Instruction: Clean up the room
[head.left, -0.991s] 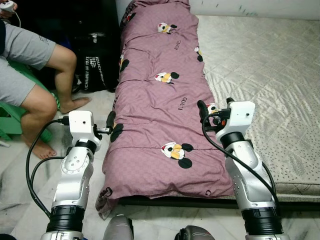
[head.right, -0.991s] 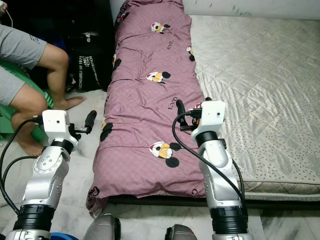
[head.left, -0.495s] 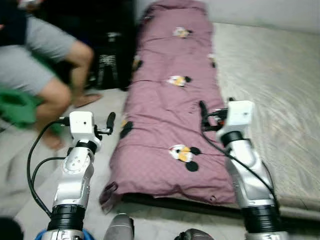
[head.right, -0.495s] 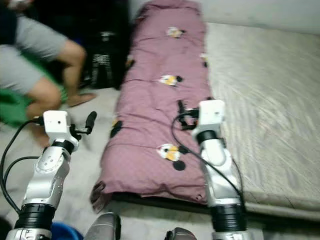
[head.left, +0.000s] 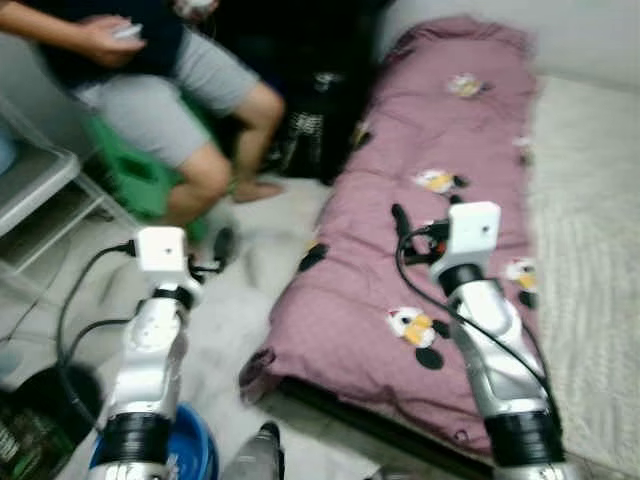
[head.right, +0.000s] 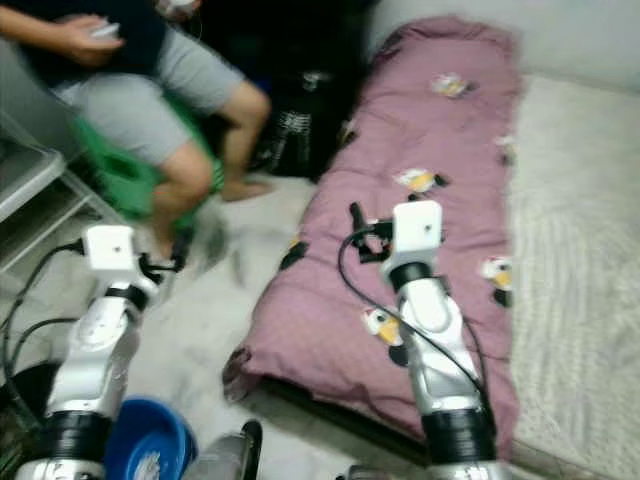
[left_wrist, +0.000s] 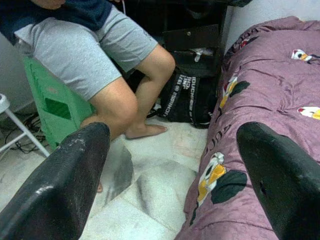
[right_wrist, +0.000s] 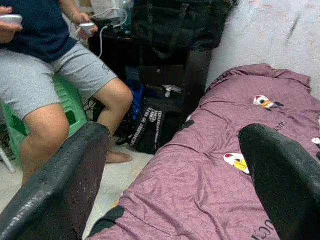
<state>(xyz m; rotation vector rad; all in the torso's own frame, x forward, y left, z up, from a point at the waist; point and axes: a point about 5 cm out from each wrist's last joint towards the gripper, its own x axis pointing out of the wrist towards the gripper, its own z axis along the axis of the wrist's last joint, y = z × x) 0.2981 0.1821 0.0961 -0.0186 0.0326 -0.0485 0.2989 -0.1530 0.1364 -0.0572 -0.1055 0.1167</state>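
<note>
At the far left we saw a person (head.left: 150, 90) sitting on a green stool (head.left: 135, 170), grey shorts, one bare foot on the pale floor (head.left: 240, 300). Near left, by our base, sat a blue basin (head.right: 145, 450). Our left gripper (head.left: 222, 245) hung raised over the floor, between the person's leg and the quilt; in its wrist view the fingers (left_wrist: 65, 185) stood wide apart with nothing between them. Behind it, far against the dark furniture, a black bag (left_wrist: 192, 97) stood on the floor, just beside the quilt's left edge. The purple quilt (head.left: 400, 270), printed with cartoon mice, lay lengthwise along the left side of the mattress (head.left: 590, 220), its near corner drooping over the edge toward the floor. Our right gripper (head.left: 400, 222) hovered above the quilt's middle, its fingers (right_wrist: 280, 175) likewise spread wide and holding nothing. To the right the pale quilted mattress stretched bare.
</note>
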